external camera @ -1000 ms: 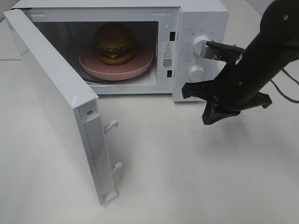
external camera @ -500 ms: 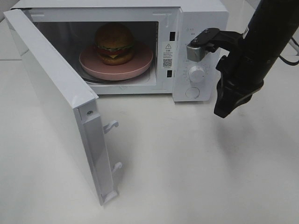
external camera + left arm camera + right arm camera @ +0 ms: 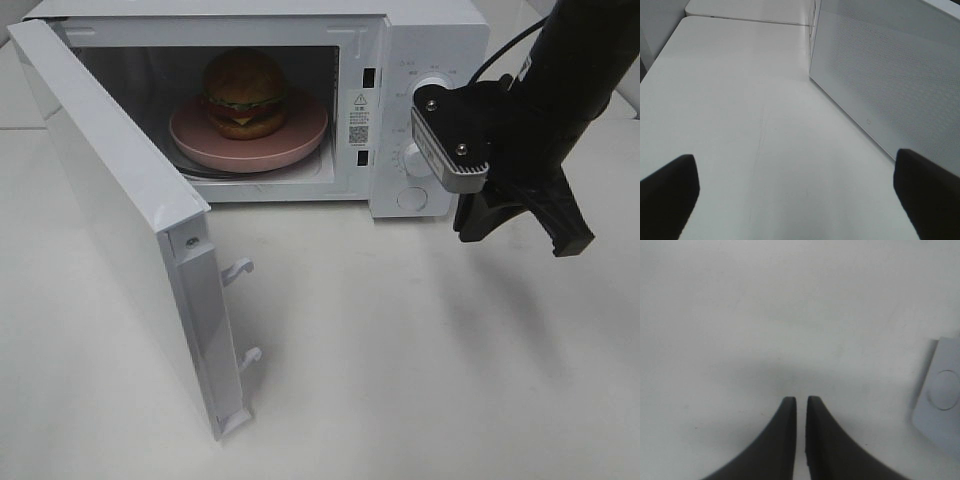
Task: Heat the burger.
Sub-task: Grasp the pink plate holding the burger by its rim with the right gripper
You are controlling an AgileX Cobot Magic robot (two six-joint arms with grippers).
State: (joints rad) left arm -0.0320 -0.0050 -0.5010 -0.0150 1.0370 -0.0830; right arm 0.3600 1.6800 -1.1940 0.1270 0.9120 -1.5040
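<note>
Inside the open microwave [image 3: 440,40], the burger [image 3: 245,92] sits on a round pink plate [image 3: 300,135], with the door [image 3: 110,200] swung wide. The right gripper [image 3: 801,399] hangs over the white table [image 3: 400,350] just in front of the control panel, its fingertips almost pressed together and pinching nothing. The left gripper [image 3: 795,170] is spread wide and empty, low over the table beside the door.

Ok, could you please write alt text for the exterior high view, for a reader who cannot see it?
A burger sits on a pink plate inside a white microwave whose door stands wide open, on a white table. The black right arm hangs in front of the control panel.
</note>
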